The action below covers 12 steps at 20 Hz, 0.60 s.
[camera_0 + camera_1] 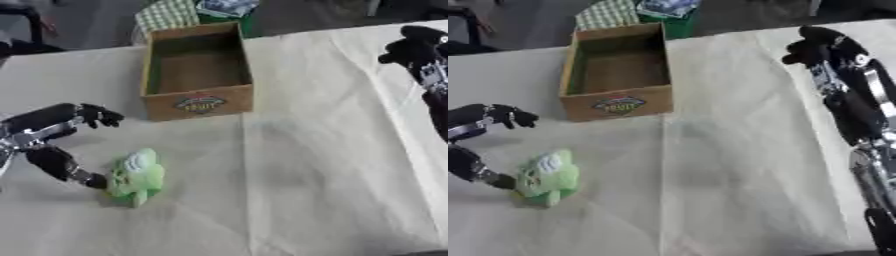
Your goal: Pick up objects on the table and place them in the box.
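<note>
Left eye view: open wooden box (197,100) holds nothing visible. Soft green plush toy (136,177) lies on cloth-covered table (332,170); left hand (52,145) spread beside it, thumb touching. Right hand (820,47) idle, fingers unclear.

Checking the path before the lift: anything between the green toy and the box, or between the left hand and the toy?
Nothing visible. The left hand is open beside the green toy, one fingertip at its edge. Only bare tablecloth lies between the toy and the empty box.
</note>
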### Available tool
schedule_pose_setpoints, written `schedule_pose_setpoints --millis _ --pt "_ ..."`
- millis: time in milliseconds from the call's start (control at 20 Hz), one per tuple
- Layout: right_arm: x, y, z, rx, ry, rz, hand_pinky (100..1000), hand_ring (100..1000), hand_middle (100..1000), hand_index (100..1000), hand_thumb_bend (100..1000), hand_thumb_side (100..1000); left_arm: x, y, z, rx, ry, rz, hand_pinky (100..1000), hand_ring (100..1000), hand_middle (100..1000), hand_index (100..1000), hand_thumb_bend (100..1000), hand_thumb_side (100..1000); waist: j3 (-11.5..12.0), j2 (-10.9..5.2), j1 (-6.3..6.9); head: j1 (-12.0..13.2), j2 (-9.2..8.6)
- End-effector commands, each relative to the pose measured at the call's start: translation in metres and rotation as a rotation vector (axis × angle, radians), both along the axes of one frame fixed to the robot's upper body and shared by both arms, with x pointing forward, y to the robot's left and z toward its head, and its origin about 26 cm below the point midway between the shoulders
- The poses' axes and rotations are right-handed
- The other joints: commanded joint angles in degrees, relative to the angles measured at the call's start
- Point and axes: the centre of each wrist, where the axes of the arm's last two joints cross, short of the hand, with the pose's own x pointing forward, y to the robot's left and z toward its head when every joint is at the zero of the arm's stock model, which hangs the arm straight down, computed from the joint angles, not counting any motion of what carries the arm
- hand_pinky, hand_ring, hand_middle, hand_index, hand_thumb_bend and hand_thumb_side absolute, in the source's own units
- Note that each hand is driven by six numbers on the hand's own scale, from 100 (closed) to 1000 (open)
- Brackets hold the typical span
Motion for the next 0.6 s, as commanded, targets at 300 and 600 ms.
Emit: schedule_pose_setpoints --millis 300,600 --pt "-0.003 -0.002 0.007 -0.005 -0.020 -0.011 910 704 672 835 100 561 -0.008 -0.006 -0.005 -0.020 0.022 -0.019 765 809 764 927 853 647 0.17 -1.45 -0.27 2.14 2.65" --pt "-0.003 -0.003 0.006 -0.003 -0.014 -0.015 910 703 671 835 100 561 -0.012 -0.012 -0.023 -0.055 0.137 -0.010 796 815 764 904 850 660 0.59 -1.97 -0.41 2.35 2.71"
